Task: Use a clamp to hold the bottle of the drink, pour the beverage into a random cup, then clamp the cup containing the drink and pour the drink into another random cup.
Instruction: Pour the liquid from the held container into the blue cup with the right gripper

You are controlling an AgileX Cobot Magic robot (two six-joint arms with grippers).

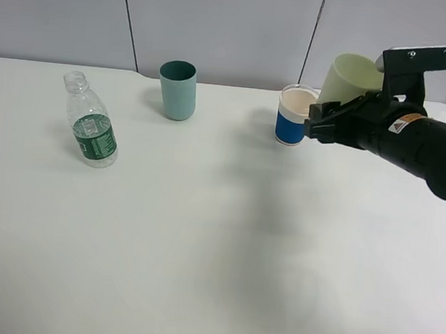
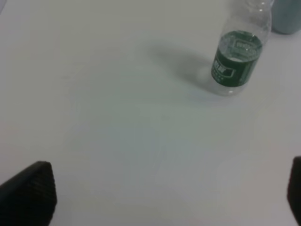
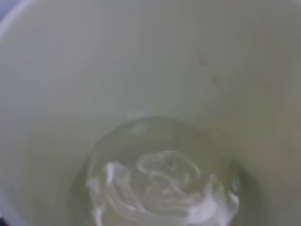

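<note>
Judged first pour done (bottle point(image 1: 92, 124) parked upright, well apart). Found right claw point(image 1: 321, 117) pinching tilted yellow-green tumbler point(image 1: 352, 80), raised just beside blue-banded cup point(image 1: 293, 120); beverage point(image 3: 160, 188) pooled inside. Left claw point(image 2: 162, 193) spread. Second pour outstanding.

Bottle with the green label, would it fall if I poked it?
Probably: the bottle stands tall and narrow, so it may tip. Its clear, thin-looking plastic would likely dent when squeezed. With no cap, it could spill if tipped.
</note>
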